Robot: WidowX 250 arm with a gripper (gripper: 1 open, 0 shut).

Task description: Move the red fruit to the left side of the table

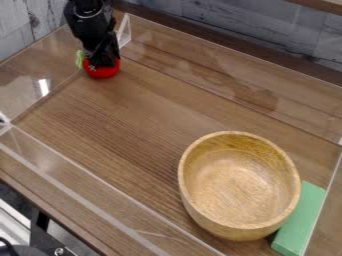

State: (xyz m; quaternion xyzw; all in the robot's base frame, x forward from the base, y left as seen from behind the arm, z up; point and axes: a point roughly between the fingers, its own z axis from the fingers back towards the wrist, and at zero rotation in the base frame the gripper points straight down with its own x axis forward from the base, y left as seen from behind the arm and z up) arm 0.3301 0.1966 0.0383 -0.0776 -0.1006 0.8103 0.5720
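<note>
The red fruit (102, 68) is small, round and glossy, with a bit of green beside it on the left. It sits at the far left of the brown wood-grain table (147, 130), low on or touching the surface. My black gripper (98, 57) comes down from above and is shut on the fruit's top, its fingers hiding the upper part.
A round light wooden bowl (241, 184) stands at the front right. A flat light-green block (302, 220) lies just right of it. Low clear acrylic walls (40, 160) run around the table's edge, close to the gripper on the left.
</note>
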